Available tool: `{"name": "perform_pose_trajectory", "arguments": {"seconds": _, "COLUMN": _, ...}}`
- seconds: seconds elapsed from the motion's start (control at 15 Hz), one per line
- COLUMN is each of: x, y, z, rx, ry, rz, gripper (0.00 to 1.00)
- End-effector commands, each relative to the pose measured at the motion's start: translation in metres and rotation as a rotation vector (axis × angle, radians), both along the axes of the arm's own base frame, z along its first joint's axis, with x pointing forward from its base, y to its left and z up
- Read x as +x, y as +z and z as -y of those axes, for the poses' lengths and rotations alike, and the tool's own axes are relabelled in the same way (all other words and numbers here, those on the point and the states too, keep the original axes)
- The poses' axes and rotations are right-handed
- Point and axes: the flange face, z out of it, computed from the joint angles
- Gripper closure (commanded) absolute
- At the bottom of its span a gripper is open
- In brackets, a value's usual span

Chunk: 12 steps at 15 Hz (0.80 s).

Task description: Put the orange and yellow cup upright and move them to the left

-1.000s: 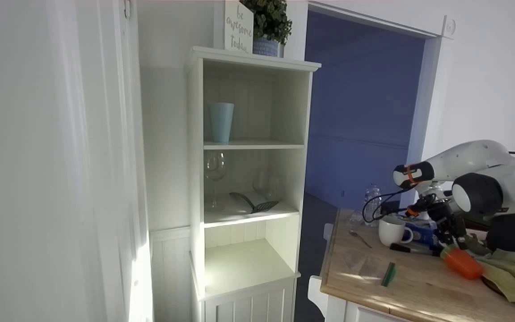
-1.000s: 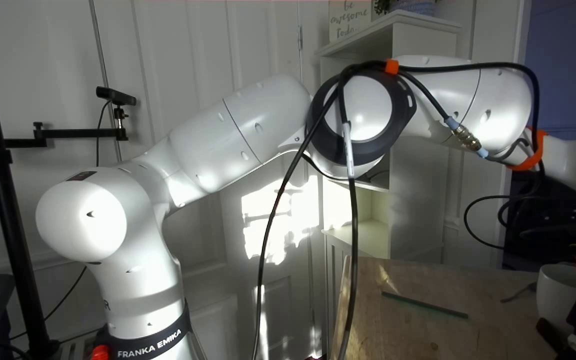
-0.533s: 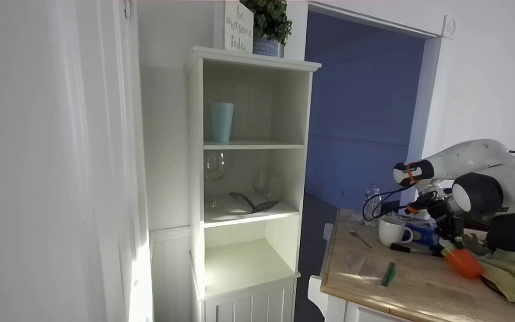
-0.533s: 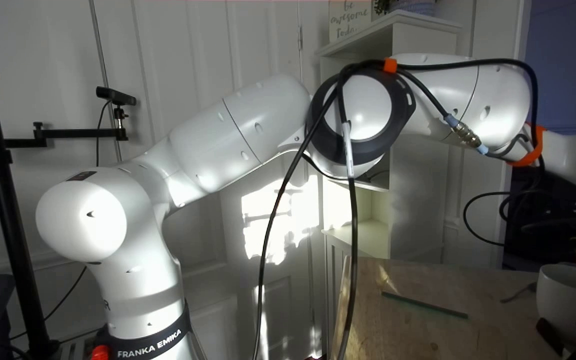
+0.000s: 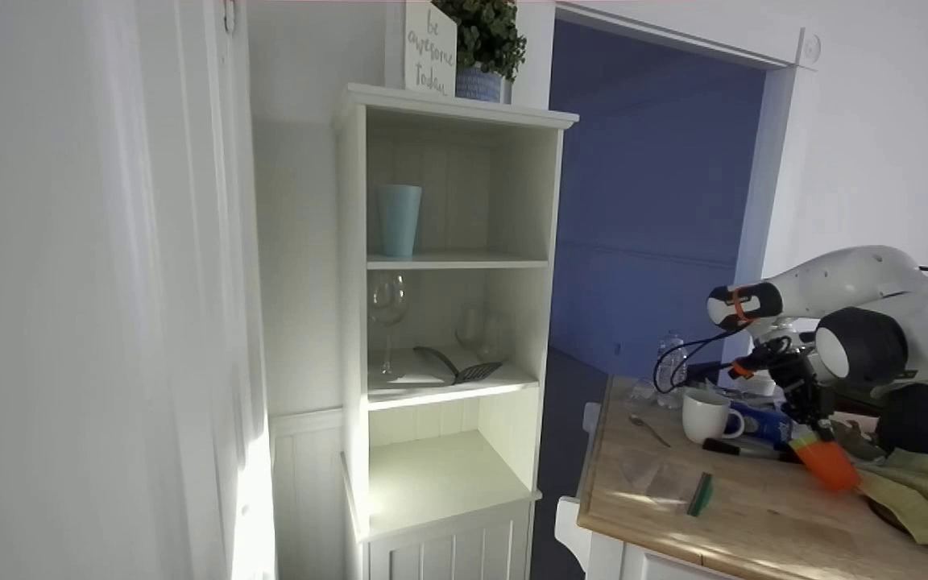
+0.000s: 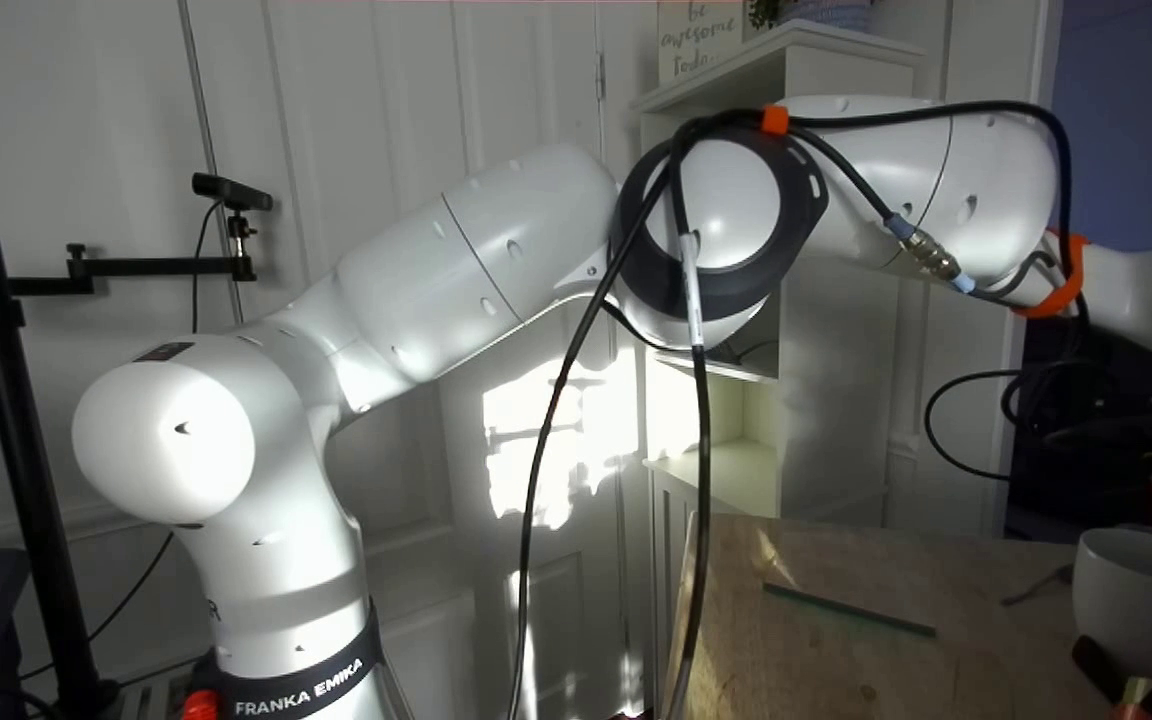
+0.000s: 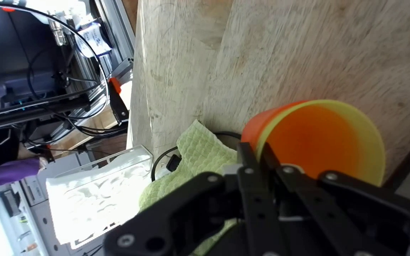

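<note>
The orange and yellow cup (image 5: 828,464) is orange with a yellow band at its rim. It is tilted, its mouth toward my gripper (image 5: 815,432). I cannot tell whether it is one cup or two nested. In the wrist view the cup (image 7: 319,142) shows its open mouth, orange inside with a yellow rim. My gripper (image 7: 255,144) is shut on the cup's wall at the rim, one finger outside and one inside. In an exterior view only a small orange and yellow part of the cup (image 6: 1133,694) shows at the bottom edge. Its base lies close to the table; contact is unclear.
A white mug (image 5: 704,416), a black-handled utensil (image 5: 742,450), a spoon (image 5: 649,430) and a green strip (image 5: 700,494) lie left of the cup on the wooden table (image 5: 762,532). A green cloth (image 5: 919,491) lies right of it. A bottle stands behind the mug.
The gripper's fingers were further apart a second ago and have closed on the rim. The arm has risen slightly, and the cup has shifted a little up and left in an exterior view.
</note>
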Motion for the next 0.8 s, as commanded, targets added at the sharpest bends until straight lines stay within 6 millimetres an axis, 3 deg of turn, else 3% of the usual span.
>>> {"name": "perform_pose_trajectory", "arguments": {"seconds": 0.0, "x": 0.005, "y": 0.035, "z": -0.005, "rx": -0.007, "ry": 0.051, "rz": 0.045, "gripper": 0.98}}
{"name": "perform_pose_trajectory", "arguments": {"seconds": 0.27, "x": 0.023, "y": 0.062, "z": -0.010, "rx": 0.003, "ry": 0.288, "rz": 0.142, "gripper": 0.98}}
{"name": "perform_pose_trajectory", "arguments": {"seconds": 0.4, "x": 0.024, "y": 0.087, "z": -0.016, "rx": 0.011, "ry": 0.392, "rz": 0.188, "gripper": 0.98}}
{"name": "perform_pose_trajectory", "arguments": {"seconds": 0.73, "x": 0.004, "y": 0.136, "z": -0.036, "rx": 0.149, "ry": 0.615, "rz": 0.276, "gripper": 0.98}}
